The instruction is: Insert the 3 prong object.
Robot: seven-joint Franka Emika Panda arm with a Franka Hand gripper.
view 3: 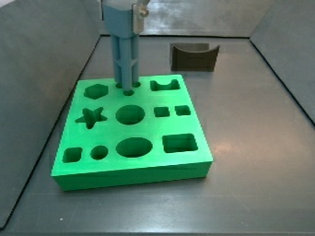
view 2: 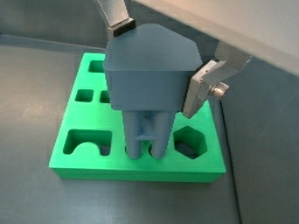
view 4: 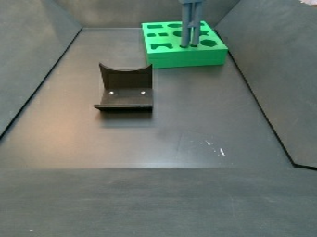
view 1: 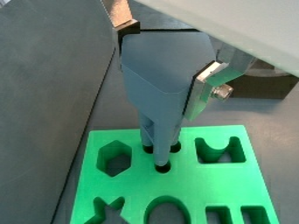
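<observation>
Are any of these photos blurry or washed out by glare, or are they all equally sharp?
In both wrist views the pale band at the top edge is blurred, too close to focus; the bulky blue-grey 3 prong object held in the end effector looks fairly sharp. In a side view, soft glare whitens the grey floor. The bright green block with shaped holes looks oversaturated, almost glowing.

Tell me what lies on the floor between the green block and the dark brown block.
Nothing: in a side view the floor between the green block and the dark brown block is bare. The gripper holds the 3 prong object over the block.

hand (view 2: 158, 57) | flat silver finger (view 2: 208, 83) plates | screw on plate
</observation>
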